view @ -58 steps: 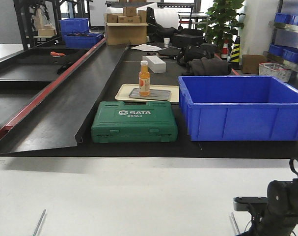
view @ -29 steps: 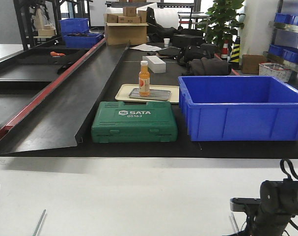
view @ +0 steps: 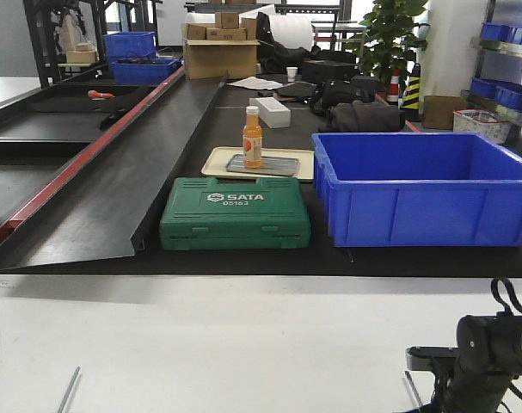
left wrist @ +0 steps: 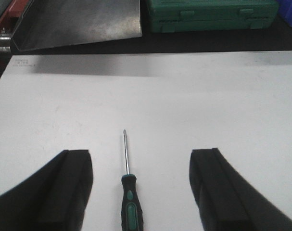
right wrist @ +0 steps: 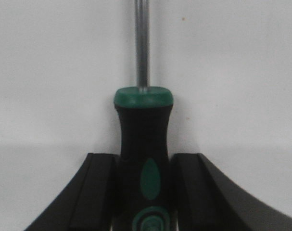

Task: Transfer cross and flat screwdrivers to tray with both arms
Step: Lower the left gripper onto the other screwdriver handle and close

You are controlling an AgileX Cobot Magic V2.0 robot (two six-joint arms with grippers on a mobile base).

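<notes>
Neither is reaching the tray yet. I'm holding the left tool [left wrist: 141,154] spread wide, still short of the left-side screwdriver [left wrist: 130,204], which is lying on the white tabletop [left wrist: 208,96]. The right tool [right wrist: 143,168] is seemingly clamping the right-side screwdriver [right wrist: 143,125] by its handle. Both transfers are remaining.

Crate [view: 424,189] being kept right of the tool case [view: 235,225], sloped sheet [view: 114,198] being kept left, serving tray [view: 216,163] with thin tray [view: 278,166] and bottle [view: 253,138] being kept behind, table [view: 243,344] being kept before, left screwdriver [left wrist: 128,192] being left lying there, right screwdriver [right wrist: 143,144] being gripped by right gripper [right wrist: 143,166]
</notes>
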